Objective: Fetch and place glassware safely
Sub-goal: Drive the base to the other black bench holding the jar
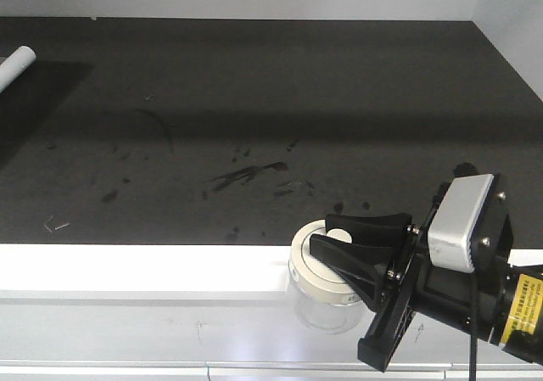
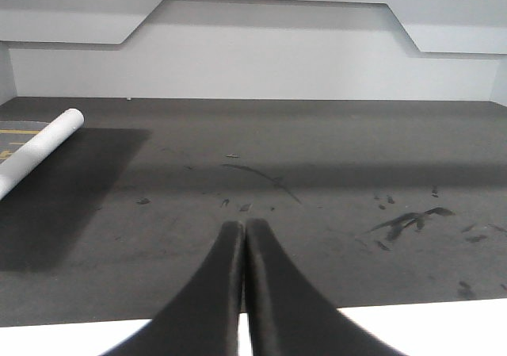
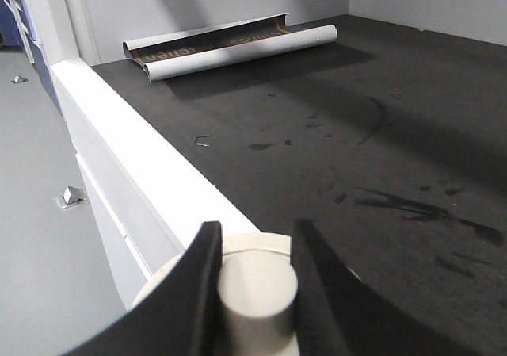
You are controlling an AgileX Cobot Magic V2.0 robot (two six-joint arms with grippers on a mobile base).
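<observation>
The glassware is a squat clear glass jar [image 1: 327, 313] with a round white lid [image 1: 316, 272] and a white knob [image 3: 257, 289]. My right gripper [image 1: 333, 238] is shut on the knob, one black finger [image 3: 200, 281] on each side, and holds the jar in the air at the white front edge of the table [image 1: 127, 266]. My left gripper [image 2: 242, 233] is shut and empty, its tips pressed together above the black mat [image 2: 317, 158]; it does not show in the front view.
A rolled white sheet [image 3: 238, 51] lies at the far left of the black mat, also in the front view [image 1: 15, 65] and left wrist view [image 2: 40, 151]. A white wall [image 2: 253, 66] closes the back. The mat has dark scuffs [image 1: 246, 174].
</observation>
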